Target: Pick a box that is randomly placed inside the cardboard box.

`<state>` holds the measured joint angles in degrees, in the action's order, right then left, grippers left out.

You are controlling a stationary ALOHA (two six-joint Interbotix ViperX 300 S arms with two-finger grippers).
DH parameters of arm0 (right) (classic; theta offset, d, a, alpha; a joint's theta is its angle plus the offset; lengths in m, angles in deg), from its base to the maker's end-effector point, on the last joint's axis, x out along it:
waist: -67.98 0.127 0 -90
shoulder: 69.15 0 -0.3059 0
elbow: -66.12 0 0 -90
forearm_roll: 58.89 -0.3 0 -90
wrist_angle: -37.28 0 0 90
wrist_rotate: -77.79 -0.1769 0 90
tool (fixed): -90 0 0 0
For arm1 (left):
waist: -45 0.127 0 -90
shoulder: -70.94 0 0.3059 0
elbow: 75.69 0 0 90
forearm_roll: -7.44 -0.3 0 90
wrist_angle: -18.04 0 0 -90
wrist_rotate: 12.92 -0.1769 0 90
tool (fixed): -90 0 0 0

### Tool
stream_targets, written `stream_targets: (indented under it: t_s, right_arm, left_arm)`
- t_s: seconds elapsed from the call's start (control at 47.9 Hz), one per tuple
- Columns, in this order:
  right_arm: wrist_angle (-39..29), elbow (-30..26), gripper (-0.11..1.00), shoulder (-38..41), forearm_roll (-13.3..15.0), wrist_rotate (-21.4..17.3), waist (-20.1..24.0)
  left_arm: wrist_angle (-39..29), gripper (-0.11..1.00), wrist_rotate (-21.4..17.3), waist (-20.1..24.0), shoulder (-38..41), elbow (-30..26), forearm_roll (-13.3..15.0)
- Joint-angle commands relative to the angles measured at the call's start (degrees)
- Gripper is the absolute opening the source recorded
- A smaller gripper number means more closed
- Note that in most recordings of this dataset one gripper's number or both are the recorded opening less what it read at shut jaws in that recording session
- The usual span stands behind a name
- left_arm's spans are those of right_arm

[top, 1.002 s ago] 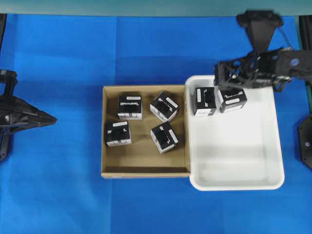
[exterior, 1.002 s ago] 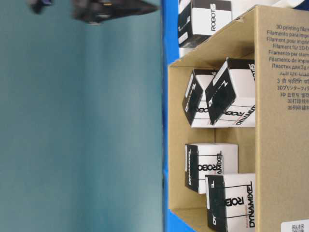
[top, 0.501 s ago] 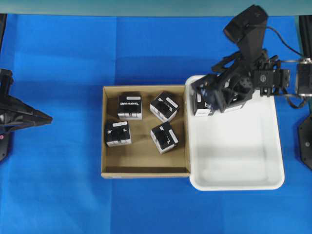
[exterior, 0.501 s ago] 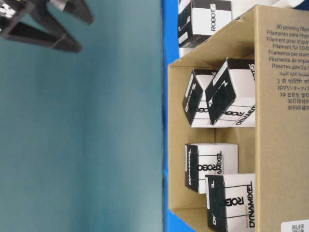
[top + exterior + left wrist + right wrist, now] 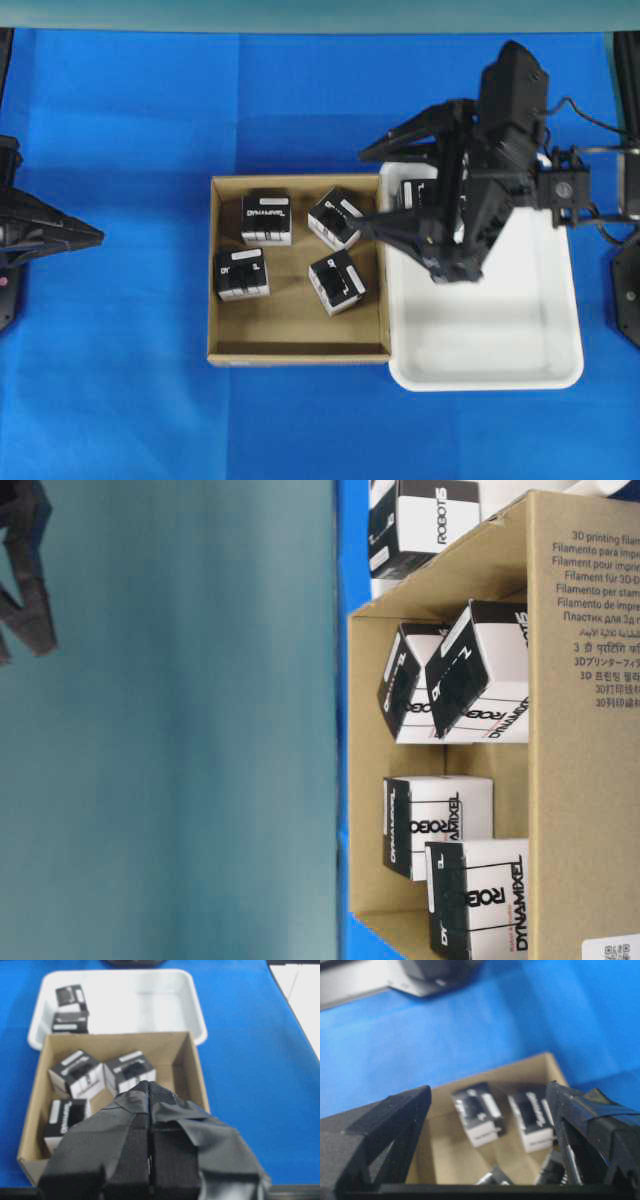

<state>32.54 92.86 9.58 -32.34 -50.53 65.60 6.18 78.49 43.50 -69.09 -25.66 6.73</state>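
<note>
- The left gripper (image 5: 95, 236) is seen parked at the far left of the blue table cover (image 5: 130, 120), its jaws pressed together on nothing, well apart from the work.
- Four black Dynamixel cartons are counted inside the brown cardboard box (image 5: 296, 353); the upper-right box (image 5: 335, 217) lies nearest the approaching arm.
- The right gripper (image 5: 366, 190) is held over the seam between cardboard box and white plastic tray (image 5: 490, 375), jaws spread wide, with nothing carried or touched.
- Two cartons are shown by the left wrist view already resting in the tray; four are judged left to be picked.
</note>
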Motion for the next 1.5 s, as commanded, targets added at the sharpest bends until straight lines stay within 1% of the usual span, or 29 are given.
stream_targets:
  t_s: [0.0,0.188,0.459,0.543,0.647,0.71,0.793,0.939,1.065,1.19,1.42,1.482]
  right_arm:
    - [1.41,0.62,0.95,-1.58,0.18,0.44,0.88]
    - [1.93,3.43,0.95,-5.36,0.18,2.55,2.37]
    - [4.22,5.27,0.95,-8.96,0.35,4.92,4.92]
    - [4.39,5.62,0.95,-9.4,0.35,6.68,5.45]
    - [5.01,5.98,0.95,-10.2,0.35,9.84,5.45]
    - [5.98,6.42,0.95,-10.9,0.35,11.87,5.45]
    - [8.0,6.94,0.95,-11.69,0.35,13.18,5.62]
    - [10.9,8.44,0.95,-13.71,0.35,13.27,6.77]
    - [10.81,9.84,0.95,-15.38,0.35,13.27,7.73]
    - [10.46,11.25,0.95,-16.61,0.35,13.27,7.65]
    - [10.37,11.78,0.95,-17.67,0.35,13.45,7.65]
    - [10.28,12.04,0.95,-17.75,0.35,13.54,7.56]
  left_arm:
    - [0.26,-0.07,0.0,0.35,0.26,-1.32,-0.18]
    - [0.26,-0.07,0.0,0.35,0.18,-1.32,-0.18]
    - [0.26,-0.07,0.0,0.44,-0.53,-1.49,-0.18]
    - [0.26,-0.07,-0.18,0.62,-1.32,-1.58,-0.09]
    - [0.26,-0.07,0.0,0.62,-2.81,-1.32,-0.18]
    - [0.26,-0.07,0.0,0.62,-3.52,-1.32,-0.18]
    - [0.35,-0.07,0.09,0.62,-4.39,-1.58,-0.09]
    - [0.35,-0.07,-0.35,0.53,-5.89,-1.58,-0.18]
    - [0.26,-0.07,-0.88,0.53,-5.89,-1.49,-0.09]
    - [0.62,-0.07,-0.62,0.35,-5.8,-1.41,-0.18]
    - [1.05,-0.07,-0.7,-0.62,-5.89,-1.14,-0.09]
    - [1.76,-0.07,-0.18,-0.7,-5.89,-1.14,-0.18]
